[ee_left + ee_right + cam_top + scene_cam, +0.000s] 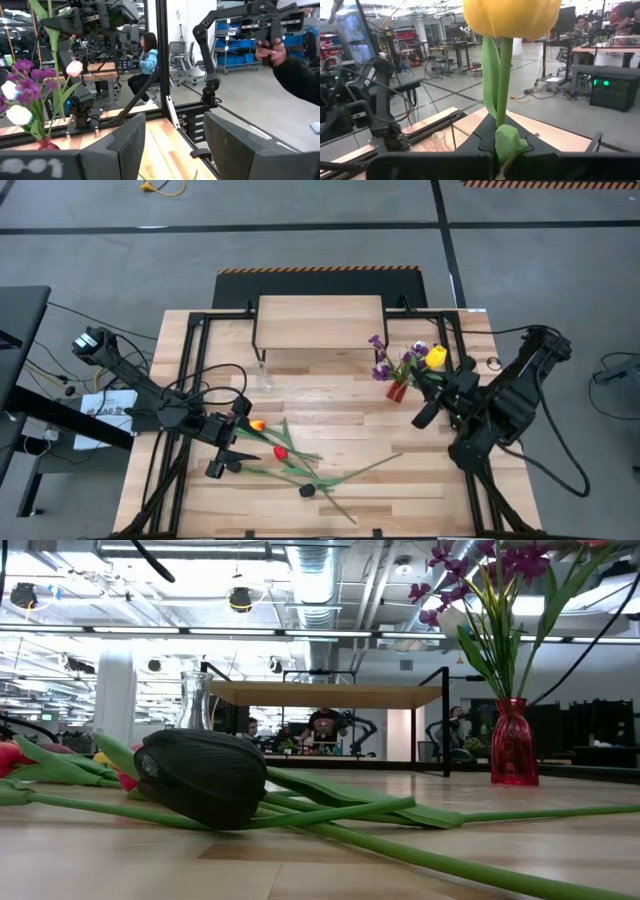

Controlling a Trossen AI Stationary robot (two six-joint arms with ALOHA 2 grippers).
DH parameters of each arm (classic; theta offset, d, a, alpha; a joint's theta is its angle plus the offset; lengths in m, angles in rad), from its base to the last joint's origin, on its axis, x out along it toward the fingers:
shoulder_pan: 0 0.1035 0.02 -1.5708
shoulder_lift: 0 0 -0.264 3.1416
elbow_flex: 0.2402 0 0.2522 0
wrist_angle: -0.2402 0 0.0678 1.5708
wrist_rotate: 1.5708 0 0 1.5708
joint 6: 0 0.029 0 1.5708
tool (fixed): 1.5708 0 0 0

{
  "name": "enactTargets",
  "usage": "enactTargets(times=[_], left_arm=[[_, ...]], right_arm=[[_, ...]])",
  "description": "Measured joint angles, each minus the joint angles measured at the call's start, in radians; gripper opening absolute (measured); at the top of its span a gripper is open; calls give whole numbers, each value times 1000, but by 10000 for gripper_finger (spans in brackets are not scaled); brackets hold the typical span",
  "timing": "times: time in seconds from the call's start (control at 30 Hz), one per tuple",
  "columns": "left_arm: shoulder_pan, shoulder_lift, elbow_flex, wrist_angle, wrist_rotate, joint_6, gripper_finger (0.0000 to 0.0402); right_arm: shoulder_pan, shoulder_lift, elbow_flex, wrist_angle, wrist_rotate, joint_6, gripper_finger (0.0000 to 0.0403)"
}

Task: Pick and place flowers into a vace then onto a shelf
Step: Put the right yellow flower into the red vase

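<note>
Because the right gripper (507, 150) is clamped on the yellow flower's (436, 357) stem beside the red vase (397, 391) near the table's right edge, insertion seems next, while the left gripper (222, 448), fingers apart, waits over loose flowers (290, 460) near the front edge.

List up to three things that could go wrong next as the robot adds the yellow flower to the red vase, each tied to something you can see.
1. The right pincer grips the yellow flower high on its stem, so the free lower end may swing and miss the red vase.
2. The vase already holds purple sprigs; pushing in another stem could tip it.
3. The left pincer stands open beside crossed stems; lifting the red flower may drag the black flower.
</note>
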Motion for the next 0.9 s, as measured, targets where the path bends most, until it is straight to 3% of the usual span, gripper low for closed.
enactTargets(times=[0.9], left_arm=[[0,0,0,5,5,1,192]], right_arm=[[-33,-223,-315,67,13,17,0]])
